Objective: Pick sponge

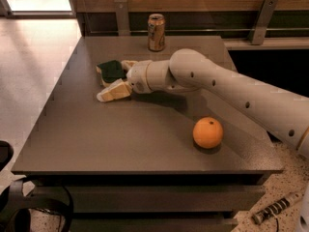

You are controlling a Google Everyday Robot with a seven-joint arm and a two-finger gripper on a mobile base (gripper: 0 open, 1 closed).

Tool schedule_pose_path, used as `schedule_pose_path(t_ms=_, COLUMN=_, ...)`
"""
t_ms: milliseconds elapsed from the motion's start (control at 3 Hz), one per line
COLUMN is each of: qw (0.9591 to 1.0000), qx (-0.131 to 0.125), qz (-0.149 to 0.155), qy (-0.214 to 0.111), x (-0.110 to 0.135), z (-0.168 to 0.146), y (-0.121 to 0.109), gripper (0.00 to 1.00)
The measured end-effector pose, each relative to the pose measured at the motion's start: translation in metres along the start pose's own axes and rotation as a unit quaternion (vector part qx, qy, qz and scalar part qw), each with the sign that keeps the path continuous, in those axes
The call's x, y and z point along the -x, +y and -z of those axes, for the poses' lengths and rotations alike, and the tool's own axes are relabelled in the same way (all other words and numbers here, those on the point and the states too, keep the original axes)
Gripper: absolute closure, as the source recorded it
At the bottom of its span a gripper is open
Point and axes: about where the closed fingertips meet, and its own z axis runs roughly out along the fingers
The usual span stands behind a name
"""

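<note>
On the dark counter (72, 144), toward its back left, we see the sponge (111, 70) lying flat, green side up. Our gripper (112, 80) sits right at it, low over the counter. Its jaws are spread, one in front of the sponge and one behind, so the sponge lies between them; we cannot tell whether they touch it. Near the far edge a can (156, 32) stands upright. The white arm (231, 93) runs off to the right. An orange (208, 132) rests front right, well apart from the sponge.
</note>
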Motion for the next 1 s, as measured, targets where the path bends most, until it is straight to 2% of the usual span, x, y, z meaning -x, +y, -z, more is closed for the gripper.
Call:
schedule_pose_path(t_ms=333, qw=1.0, qx=0.002, qz=-0.001, qy=0.001, x=-0.0006, z=-0.0023, y=0.0013, gripper=0.47)
schedule_pose_path(t_ms=1000, qw=1.0, qx=0.003, qz=-0.001, qy=0.001, x=-0.0004, z=-0.0035, y=0.0023, gripper=0.95)
